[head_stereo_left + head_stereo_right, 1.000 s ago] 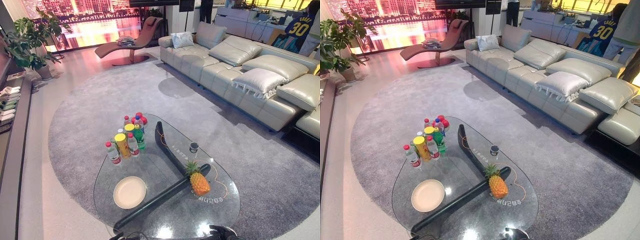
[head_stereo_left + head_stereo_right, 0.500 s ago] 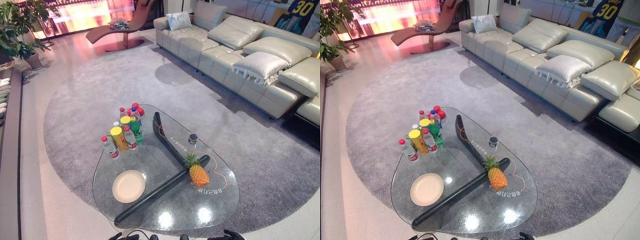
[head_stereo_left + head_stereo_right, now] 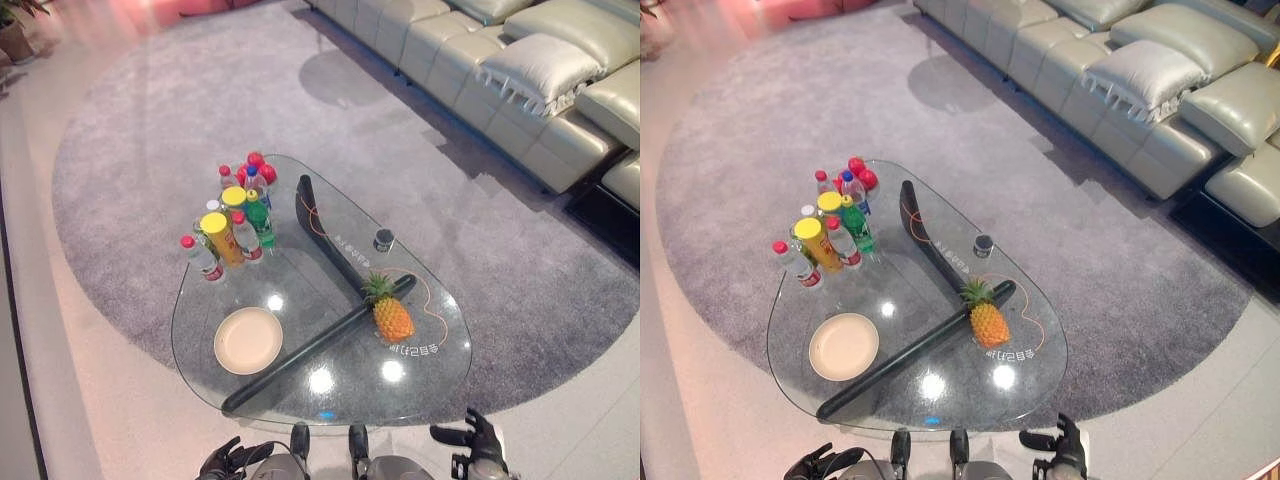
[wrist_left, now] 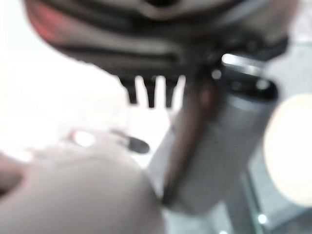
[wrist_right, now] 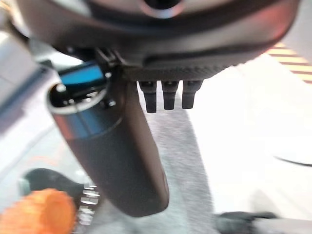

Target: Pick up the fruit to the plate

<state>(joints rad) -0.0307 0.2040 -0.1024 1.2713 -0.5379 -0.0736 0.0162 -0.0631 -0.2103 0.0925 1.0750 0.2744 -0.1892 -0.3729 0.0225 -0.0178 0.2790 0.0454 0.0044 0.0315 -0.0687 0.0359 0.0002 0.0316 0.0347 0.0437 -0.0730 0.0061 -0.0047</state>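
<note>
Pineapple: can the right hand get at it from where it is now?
Probably yes. The pineapple stands alone on the glass table, nothing between it and the open right hand, which hangs off the near edge.

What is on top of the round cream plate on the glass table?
Nothing lies on the round cream plate; its whole surface shows. The pineapple stands apart on the glass table.

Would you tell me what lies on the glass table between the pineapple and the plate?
In the left eye view, the table's dark slanted base bar runs under the glass between the pineapple and the plate; nothing stands on the glass there.
</note>
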